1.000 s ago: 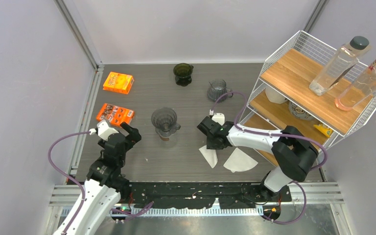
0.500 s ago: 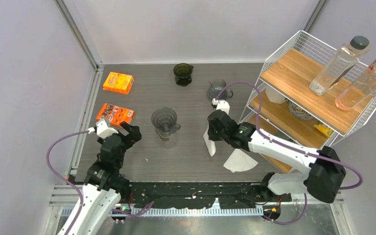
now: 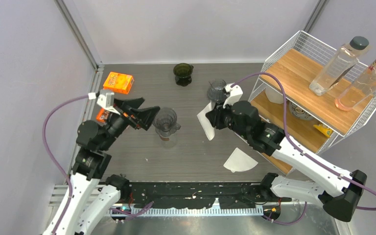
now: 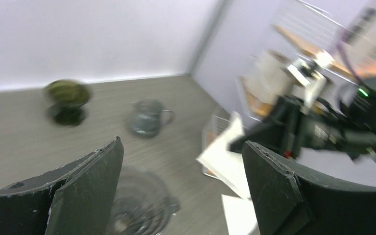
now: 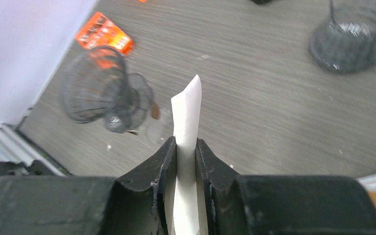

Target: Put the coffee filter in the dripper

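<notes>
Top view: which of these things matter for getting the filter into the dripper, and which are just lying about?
In the job:
coffee filter, pinched in the right gripper
centre dripper, likely target, left gripper open beside it

Lying about:
spare filter
green dripper, grey jug
orange boxes
shelf with bottles

filter (image 5: 186, 112): thin white paper, matt
dripper (image 3: 165, 120): smoky clear, ribbed, glossy
table (image 3: 191, 147): grey wood grain, matt
rack (image 3: 289, 73): white wire, wooden shelves
</notes>
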{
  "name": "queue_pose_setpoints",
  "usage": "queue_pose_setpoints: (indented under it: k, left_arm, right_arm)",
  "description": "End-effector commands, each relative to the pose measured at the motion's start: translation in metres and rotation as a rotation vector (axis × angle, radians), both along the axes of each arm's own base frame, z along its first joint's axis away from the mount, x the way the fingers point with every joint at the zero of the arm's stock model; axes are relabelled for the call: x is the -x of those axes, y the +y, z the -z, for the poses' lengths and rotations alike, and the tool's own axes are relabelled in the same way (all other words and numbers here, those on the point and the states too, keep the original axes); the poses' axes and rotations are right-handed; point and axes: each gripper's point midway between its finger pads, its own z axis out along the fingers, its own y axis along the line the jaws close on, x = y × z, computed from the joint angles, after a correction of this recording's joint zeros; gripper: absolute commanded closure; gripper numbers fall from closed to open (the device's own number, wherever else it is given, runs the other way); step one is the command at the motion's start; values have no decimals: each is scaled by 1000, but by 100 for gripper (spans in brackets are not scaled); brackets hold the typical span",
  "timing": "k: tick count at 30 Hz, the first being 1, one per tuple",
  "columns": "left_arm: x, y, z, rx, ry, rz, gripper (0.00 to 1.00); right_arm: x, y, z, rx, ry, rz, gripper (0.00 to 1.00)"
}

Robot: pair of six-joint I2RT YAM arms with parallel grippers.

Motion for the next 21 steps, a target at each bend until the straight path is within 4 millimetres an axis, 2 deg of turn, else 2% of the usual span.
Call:
queue_pose_setpoints:
  k: [1,3,5,9,13,16,21]
  left_arm:
    - [42,-68,-27,-108,-152,520,1]
    - [39,-81,-26,-91,-142,587,1]
    - [39,-97,-14,-110,-125,656,1]
    - [44,-126,4,-161,-89,754,1]
    - [45,-141,12,-184,-55,800,2]
    - [39,-145,11,-172,-40,781,9]
    - [39,-158,12,-166,-10,816,22]
  right_arm:
    - [20,20,-78,-129,-183,-209,74]
    - [35,25,-91,-141,-222,-309,73]
    - [48,30,-99,-162,-238,-385,72]
    - [54,33,-111,-180,-254,-424,71]
    - [54,36,-114,-178,-259,-437,71]
    - [48,36,-116,-175,-263,-409,70]
    - [42,44,-116,-173,-268,-421,69]
